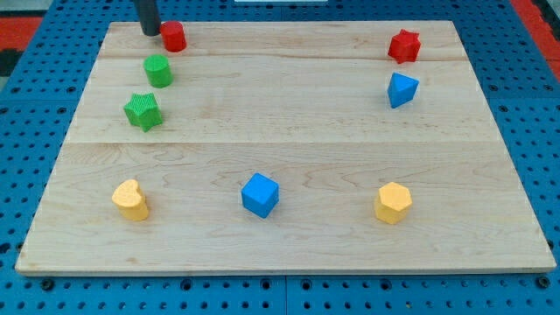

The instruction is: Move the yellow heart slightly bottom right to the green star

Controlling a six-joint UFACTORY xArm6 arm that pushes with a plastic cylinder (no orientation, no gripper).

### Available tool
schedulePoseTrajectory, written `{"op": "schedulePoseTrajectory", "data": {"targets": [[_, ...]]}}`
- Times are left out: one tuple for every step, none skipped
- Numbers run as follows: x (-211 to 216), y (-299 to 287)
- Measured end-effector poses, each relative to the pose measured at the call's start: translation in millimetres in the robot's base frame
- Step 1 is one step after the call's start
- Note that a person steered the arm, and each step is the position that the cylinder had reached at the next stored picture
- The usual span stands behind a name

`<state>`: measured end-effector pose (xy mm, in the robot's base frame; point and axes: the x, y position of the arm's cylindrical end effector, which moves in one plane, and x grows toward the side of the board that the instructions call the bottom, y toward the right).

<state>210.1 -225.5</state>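
End effector rod upright, my tip (151,33) touching the red block (174,37); grip state indeterminable.

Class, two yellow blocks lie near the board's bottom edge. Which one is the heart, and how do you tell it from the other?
The yellow heart is at the view's bottom left, below the green star; its top is notched. The other yellow block, bottom right, is faceted with no notch.

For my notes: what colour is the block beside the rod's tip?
Red. The block sits just right of my tip, seen in the camera view.
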Motion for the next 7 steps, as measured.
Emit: {"op": "schedulePoseTrajectory", "data": {"targets": [[7, -74], [59, -79], [168, -79], [249, -79], [256, -79], [341, -73], [408, -51]]}}
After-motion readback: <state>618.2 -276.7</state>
